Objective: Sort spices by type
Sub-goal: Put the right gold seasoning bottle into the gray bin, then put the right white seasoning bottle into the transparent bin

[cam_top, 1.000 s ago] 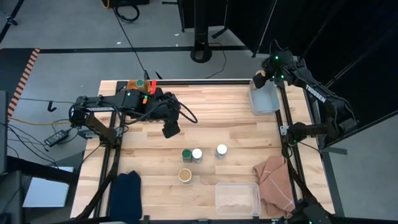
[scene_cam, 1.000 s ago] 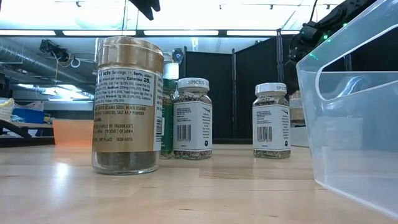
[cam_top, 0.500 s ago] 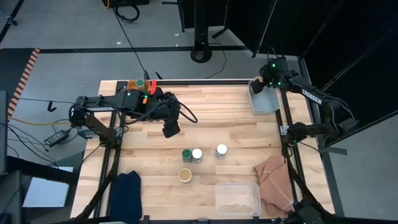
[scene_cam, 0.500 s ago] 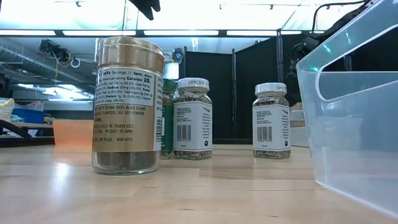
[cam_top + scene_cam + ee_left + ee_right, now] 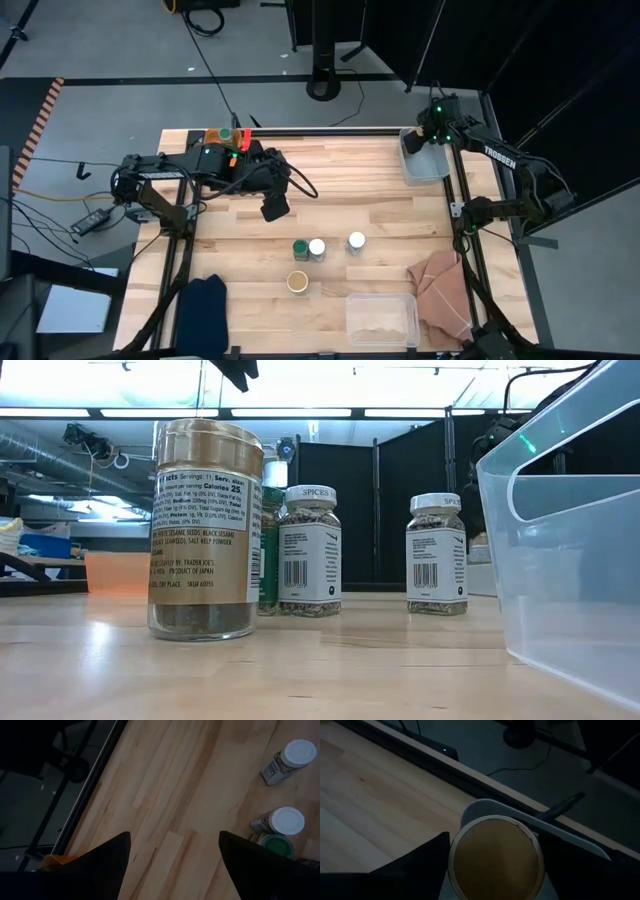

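Four spice jars stand mid-counter (image 5: 380,200): one green-lidded jar (image 5: 300,247) touching a white-lidded jar (image 5: 317,247), a second white-lidded jar (image 5: 356,240) near them, and one tan-lidded jar (image 5: 297,281). The right gripper (image 5: 492,850) hovers over a clear bin (image 5: 425,160), jaws around another tan-lidded jar (image 5: 495,857). The left gripper (image 5: 274,207) hangs with jaws open and empty.

Four upright spice jars (image 5: 317,258) (mid-table)
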Robot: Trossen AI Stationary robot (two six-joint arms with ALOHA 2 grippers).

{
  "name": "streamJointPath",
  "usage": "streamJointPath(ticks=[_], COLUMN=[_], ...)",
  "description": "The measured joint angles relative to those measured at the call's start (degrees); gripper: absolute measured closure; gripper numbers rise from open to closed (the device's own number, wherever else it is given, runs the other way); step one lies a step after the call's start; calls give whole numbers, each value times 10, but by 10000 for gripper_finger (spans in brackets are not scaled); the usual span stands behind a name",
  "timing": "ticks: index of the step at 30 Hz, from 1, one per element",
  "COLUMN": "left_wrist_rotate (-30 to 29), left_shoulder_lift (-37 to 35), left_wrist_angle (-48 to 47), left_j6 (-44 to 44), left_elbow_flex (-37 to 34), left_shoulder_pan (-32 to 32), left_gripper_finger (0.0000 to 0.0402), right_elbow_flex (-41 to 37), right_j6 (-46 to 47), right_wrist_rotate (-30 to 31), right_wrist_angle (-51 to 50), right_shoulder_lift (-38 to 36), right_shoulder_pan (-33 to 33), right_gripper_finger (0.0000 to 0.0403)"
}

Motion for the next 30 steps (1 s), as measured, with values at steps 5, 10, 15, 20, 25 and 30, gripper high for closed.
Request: streamJointPath(ticks=[5,10,15,20,25,30], left_wrist_rotate=[0,0,0,0,0,1], left_shoulder_lift=[0,0,0,0,0,0], left_wrist_angle=[1,1,1,1,22,54], left_j6=[0,1,1,4,67,111], left_elbow_flex=[0,0,0,0,0,0], left_shoulder_pan=[0,0,0,0,-9,-24], left_gripper_finger=[92,92,92,92,92,92], right_elbow_flex=[1,10,60,138,201,224], right_j6=[6,28,27,27,60,117], right_wrist_rotate=[-4,-4,-14,-57,-253,-458], right_wrist_angle=[3,-1,-11,-36,-37,-19], right_shoulder_lift=[-1,-1,-17,-51,-89,-124], right_shoulder_pan=[0,0,0,0,17,60], right_gripper_finger=[75,69,76,81,82,82])
